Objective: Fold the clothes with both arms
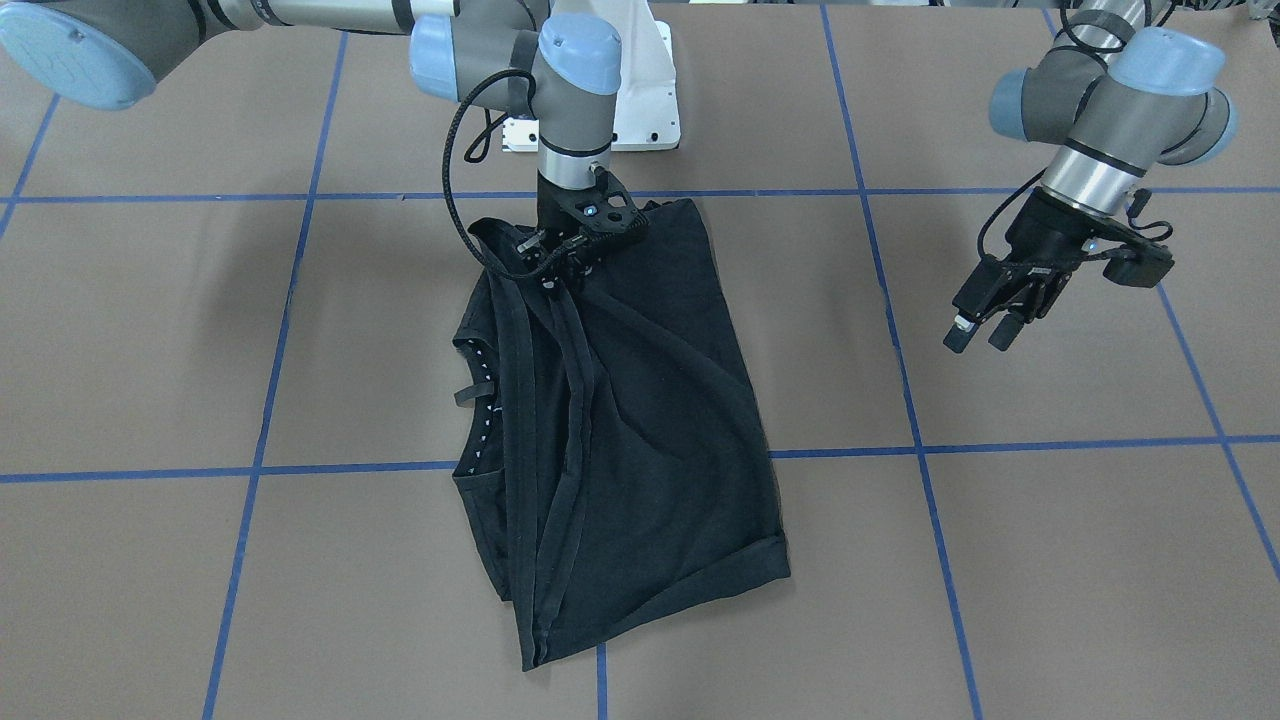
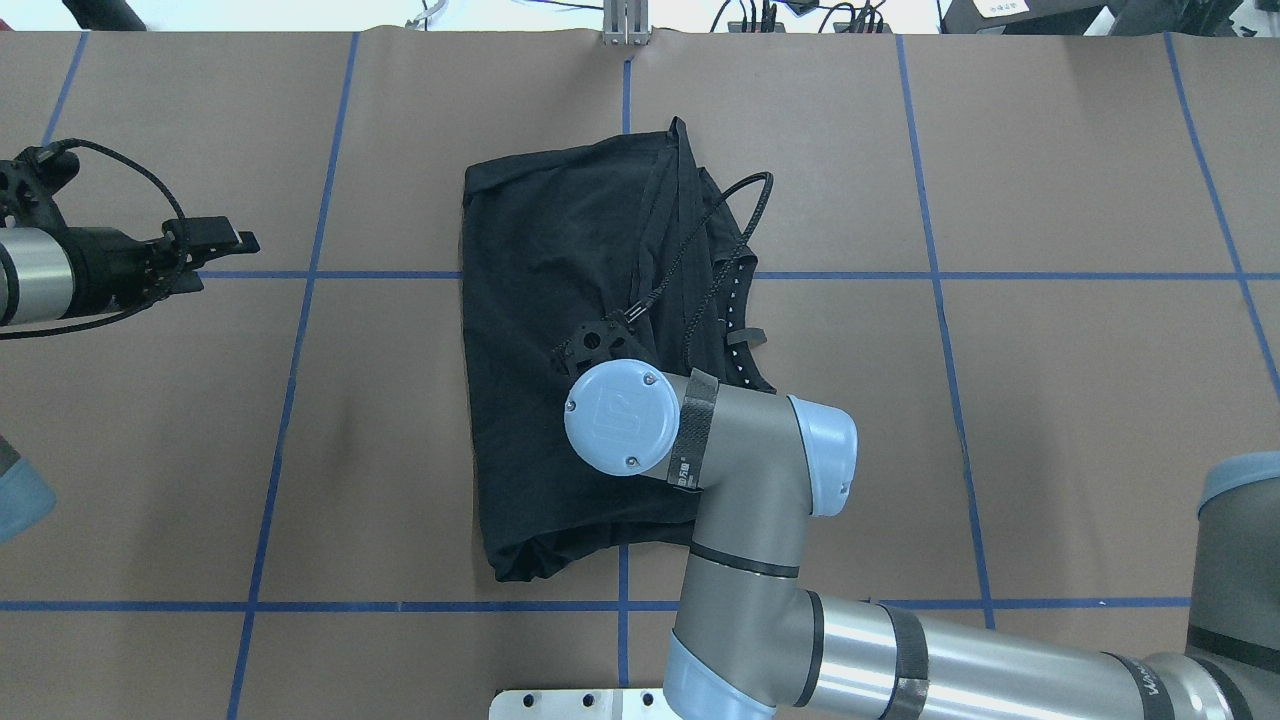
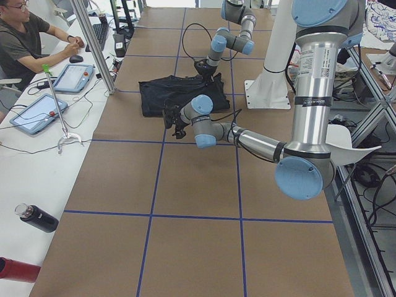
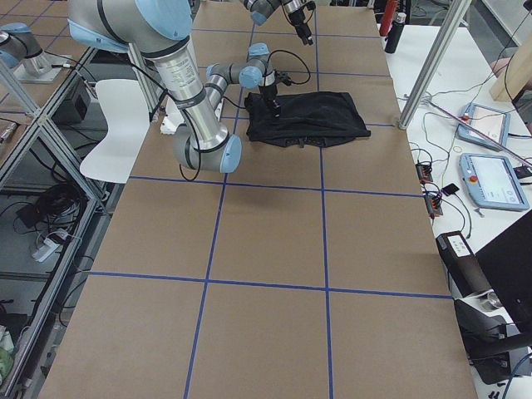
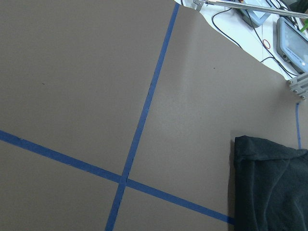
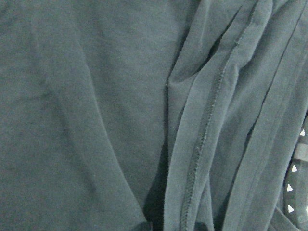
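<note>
1. Found black T-shirt [image 1: 650, 400] lying mid-table on brown table [image 1: 1050, 560], just in front of white pedestal base [image 1: 655, 90]. Folded into a rough oblong, long axis running away from base.
2. Noted collar [image 1: 485, 390] with small white marks on the edge toward robot's right. Also noted stitched hem bands [image 1: 575, 400] bunched into long ridges just beside it.
3. Found right gripper [image 1: 560, 272] pointing straight down, touching shirt at the end nearest base, with the ridges converging at it.
4. Fingers partly open, but cannot tell whether closing: black fingertips lost against black cloth. Nothing but close-up fabric in right wrist view.
5. Found left gripper [image 1: 980, 338] out on robot's left, well apart from shirt, over bare table, tilted downward. Fingers spread, with a clear gap between them.
6. In left wrist view: only one shirt corner at lower right, plus crossing blue tape lines [image 5: 144, 106].
7. In exterior left view: seated person [image 3: 25, 43] at a white bench beside the table, with tablets [image 3: 74, 77] in front.
</note>
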`<action>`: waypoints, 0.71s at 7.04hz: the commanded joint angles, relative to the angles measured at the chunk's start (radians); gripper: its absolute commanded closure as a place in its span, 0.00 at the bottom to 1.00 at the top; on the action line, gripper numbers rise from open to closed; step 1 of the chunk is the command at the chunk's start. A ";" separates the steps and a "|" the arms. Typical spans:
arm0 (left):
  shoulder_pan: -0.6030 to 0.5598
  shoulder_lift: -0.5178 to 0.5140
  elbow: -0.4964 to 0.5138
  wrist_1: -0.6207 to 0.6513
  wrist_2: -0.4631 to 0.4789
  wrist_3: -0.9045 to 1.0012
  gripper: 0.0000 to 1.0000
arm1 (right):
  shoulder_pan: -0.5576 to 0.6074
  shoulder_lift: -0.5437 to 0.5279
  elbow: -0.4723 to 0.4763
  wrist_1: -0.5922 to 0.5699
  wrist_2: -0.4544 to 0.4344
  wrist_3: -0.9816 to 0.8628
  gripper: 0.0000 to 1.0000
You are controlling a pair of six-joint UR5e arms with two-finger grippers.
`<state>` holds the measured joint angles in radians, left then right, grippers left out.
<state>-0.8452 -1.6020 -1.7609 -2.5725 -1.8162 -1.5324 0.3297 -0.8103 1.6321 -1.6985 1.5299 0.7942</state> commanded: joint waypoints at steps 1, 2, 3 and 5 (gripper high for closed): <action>0.000 0.001 0.000 0.000 0.000 0.000 0.00 | 0.003 -0.006 -0.001 -0.001 -0.001 -0.001 1.00; 0.000 0.001 0.000 0.000 0.000 0.000 0.00 | 0.005 -0.012 0.002 -0.001 -0.001 -0.003 1.00; 0.000 0.001 0.000 0.000 0.000 0.000 0.00 | 0.008 -0.020 0.009 -0.003 0.001 -0.006 1.00; 0.001 -0.001 0.000 0.000 -0.002 0.000 0.00 | 0.028 -0.062 0.066 -0.009 0.012 -0.016 1.00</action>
<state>-0.8450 -1.6024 -1.7610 -2.5725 -1.8173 -1.5325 0.3469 -0.8472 1.6678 -1.7046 1.5369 0.7827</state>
